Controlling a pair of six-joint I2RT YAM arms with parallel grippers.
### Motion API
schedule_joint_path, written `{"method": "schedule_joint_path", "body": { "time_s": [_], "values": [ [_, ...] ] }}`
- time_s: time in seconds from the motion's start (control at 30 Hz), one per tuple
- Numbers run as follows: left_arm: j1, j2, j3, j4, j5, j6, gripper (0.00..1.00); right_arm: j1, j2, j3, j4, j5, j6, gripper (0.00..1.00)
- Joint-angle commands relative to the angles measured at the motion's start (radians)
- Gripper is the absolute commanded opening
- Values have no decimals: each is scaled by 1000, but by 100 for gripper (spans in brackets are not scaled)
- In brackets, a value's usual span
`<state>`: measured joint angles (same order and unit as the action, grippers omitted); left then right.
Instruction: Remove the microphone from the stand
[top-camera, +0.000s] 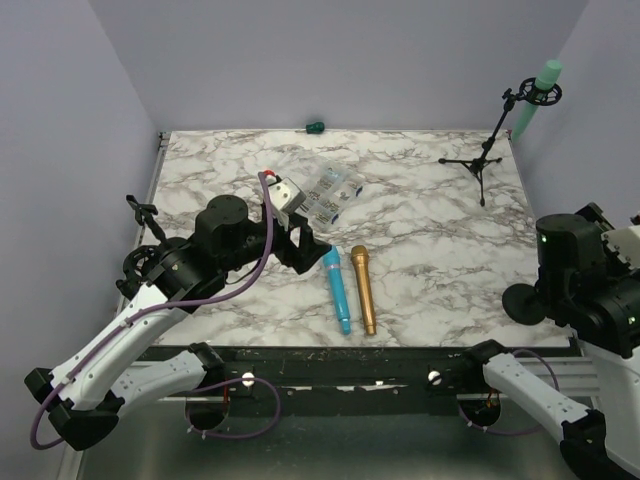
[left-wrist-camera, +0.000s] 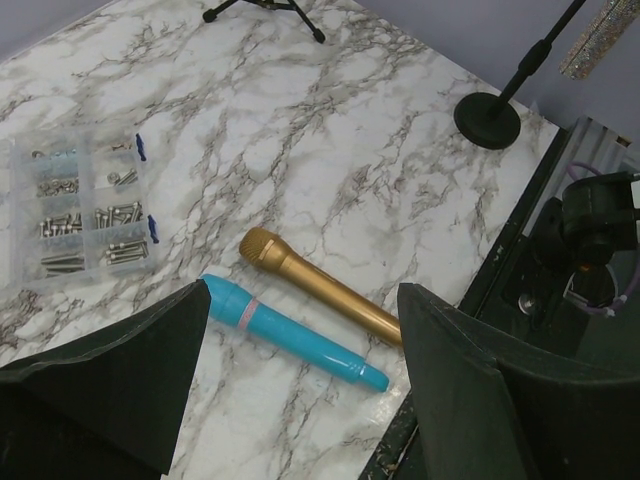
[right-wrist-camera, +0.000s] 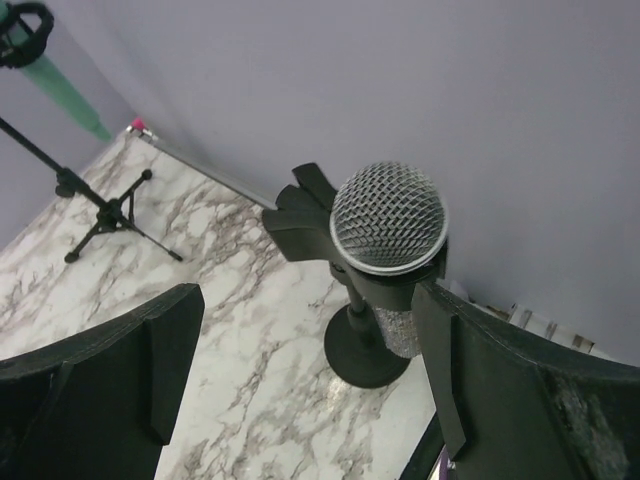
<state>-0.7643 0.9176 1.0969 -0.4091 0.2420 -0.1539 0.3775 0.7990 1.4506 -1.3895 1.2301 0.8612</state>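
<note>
Mic sits upright in the clip of a round-base stand at the counter's right edge. Our right fingers are spread wide short of it, no grip yet. Left fingers are spread too, empty. The mic looks rigid, prob. top-heavy, and its mesh dents easily, so we'd grip the body below the head.

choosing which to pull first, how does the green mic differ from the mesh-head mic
The green mic is plain mint; the mesh-head mic has a silver grille. The green mic sits in a ring mount on a tripod stand at the far right corner; the mesh-head mic sits in a clip on a round-base stand, ahead of the open right gripper. Both are on stands.
</note>
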Motion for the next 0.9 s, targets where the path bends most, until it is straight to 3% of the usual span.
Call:
{"method": "schedule_joint_path", "body": {
  "time_s": [0.0,0.63,0.87],
  "values": [
    [-22,-1,4,-15,-26,16,78,-2,-45,38,-29,156,-44,94],
    [-110,40,13,-52,-127,54,79,-2,18,-148,317,350,-275,92],
    [-123,13,0,-33,-130,47,79,-2,-57,-325,728,396,-623,94]
  ]
}}
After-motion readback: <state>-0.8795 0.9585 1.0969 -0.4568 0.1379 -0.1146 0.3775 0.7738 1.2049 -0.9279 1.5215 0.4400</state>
